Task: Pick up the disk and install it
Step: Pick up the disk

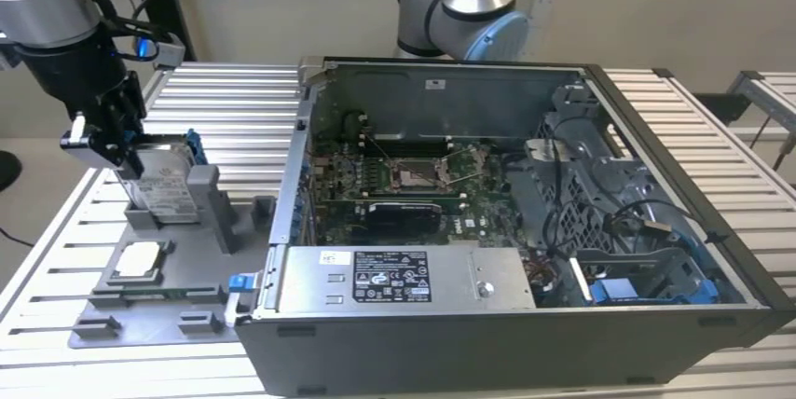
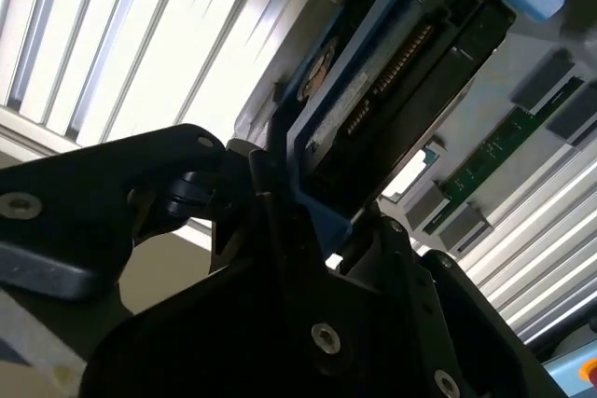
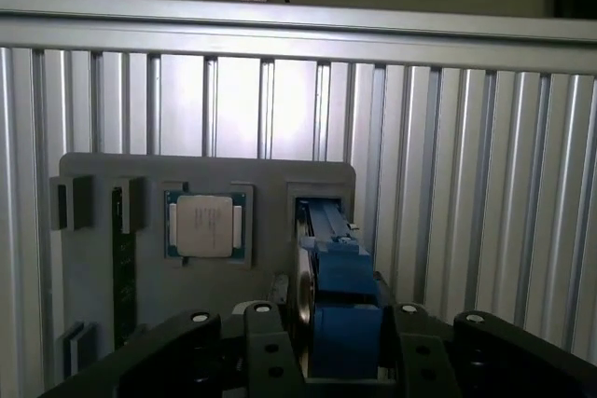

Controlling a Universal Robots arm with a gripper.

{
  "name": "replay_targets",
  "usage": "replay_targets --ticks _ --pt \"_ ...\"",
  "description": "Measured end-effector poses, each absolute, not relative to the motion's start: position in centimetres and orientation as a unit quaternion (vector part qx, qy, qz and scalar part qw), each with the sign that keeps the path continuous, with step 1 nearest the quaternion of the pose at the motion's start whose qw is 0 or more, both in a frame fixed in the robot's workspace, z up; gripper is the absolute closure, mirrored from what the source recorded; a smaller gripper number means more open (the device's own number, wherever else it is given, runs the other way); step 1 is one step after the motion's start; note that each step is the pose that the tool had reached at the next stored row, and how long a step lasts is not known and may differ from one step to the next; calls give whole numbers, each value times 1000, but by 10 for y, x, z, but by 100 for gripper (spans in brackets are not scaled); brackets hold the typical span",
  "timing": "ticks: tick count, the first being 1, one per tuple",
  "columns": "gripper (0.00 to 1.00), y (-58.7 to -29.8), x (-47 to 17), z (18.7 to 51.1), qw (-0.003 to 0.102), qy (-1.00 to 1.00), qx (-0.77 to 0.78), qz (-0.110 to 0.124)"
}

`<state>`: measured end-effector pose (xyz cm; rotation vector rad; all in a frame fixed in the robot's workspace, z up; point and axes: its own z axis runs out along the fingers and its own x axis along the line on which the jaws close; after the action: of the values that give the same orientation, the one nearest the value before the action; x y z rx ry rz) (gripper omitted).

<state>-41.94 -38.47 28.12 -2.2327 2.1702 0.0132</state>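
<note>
Blue-framed silver disk [image 1: 171, 189]: being picked up, upright in grey fixture plate [image 1: 149, 320].
Black gripper [image 1: 125, 152]: clamped on disk.
Next: straight lift needed.

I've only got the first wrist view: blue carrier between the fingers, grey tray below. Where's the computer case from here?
Observer: In the exterior view the open computer case sits at the exterior view's right of the grey tray, close beside it.
Operator: Is the disk out of its slot?
Observer: Cannot tell; in the exterior view it stands upright, its lower end level with the tray's posts, the gripper shut on its upper end.
Operator: What's on its face?
Observer: The second wrist view shows a dark circuit side with a row of connector pins.
</note>
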Motion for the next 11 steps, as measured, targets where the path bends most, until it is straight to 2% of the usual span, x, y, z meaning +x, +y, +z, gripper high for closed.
replay_targets --ticks 11 --pt "100 -385 -419 281 14 697 -717 4"
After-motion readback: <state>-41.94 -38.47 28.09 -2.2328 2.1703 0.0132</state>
